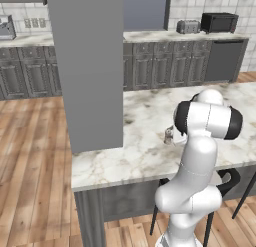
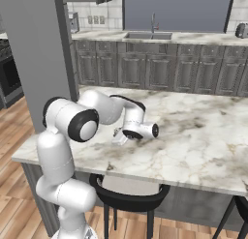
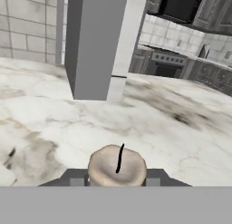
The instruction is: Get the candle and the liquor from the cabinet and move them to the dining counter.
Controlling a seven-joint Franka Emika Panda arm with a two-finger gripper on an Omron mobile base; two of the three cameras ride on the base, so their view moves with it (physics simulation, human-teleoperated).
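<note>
Small pale beige-grey stubby candle (image 3: 117,166) with black wick sits between dark fingers (image 3: 117,180), low over white marble-look veined dining surface (image 3: 181,128). Contact with surface: cannot tell. Grip or release: cannot tell; finger tips cut off at frame bottom. Blue-and-red liquor bottle remains to fetch, by judgement. Left base view: candle visible just left of arm.

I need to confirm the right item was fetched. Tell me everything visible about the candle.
The candle is a small, stubby, pale beige piece that looks like wax, with a rounded top and a thin black wick. It stands upright between the fingers of the claw, low over the white-veined dining counter. Whether its base touches the marble cannot be told.
</note>
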